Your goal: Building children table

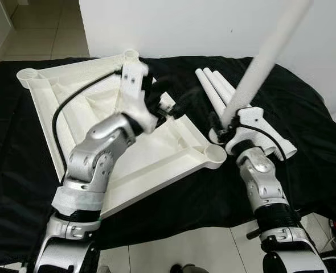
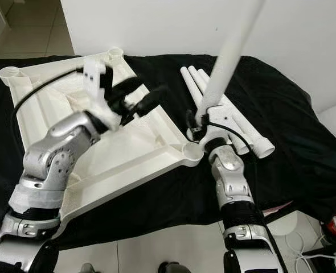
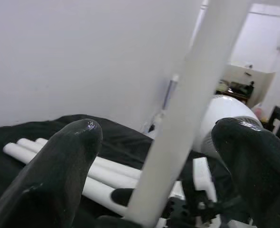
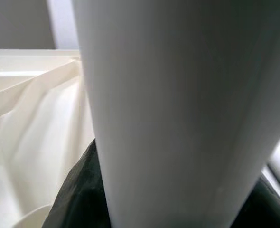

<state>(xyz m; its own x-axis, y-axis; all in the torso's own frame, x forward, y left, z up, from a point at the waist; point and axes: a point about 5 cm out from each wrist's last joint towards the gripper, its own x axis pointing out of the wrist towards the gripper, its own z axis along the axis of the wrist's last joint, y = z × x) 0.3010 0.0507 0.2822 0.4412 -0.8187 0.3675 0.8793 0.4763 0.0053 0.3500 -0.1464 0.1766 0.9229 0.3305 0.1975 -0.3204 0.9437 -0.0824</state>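
Observation:
The white table top (image 1: pixel 156 162) lies upside down on a black cloth, with round leg sockets at its corners. My right gripper (image 1: pixel 220 128) is shut on the low end of a white table leg (image 1: pixel 265 57), which tilts up and to the right just beside the near right socket (image 1: pixel 215 152). The same leg (image 4: pixel 168 118) is close up in the right wrist view. My left gripper (image 1: pixel 173 105) hovers open above the table top and points at the held leg (image 3: pixel 187 109), which stands beyond its spread fingers (image 3: pixel 59 166). Three spare legs (image 1: pixel 212 85) lie on the cloth behind.
The black cloth (image 1: pixel 304 131) covers a low surface that ends at a white wall (image 1: pixel 185 28) behind. Tiled floor (image 1: pixel 185 250) runs along the near edge. A white rounded appliance (image 2: pixel 334 122) and cables (image 2: pixel 322 244) sit at the right.

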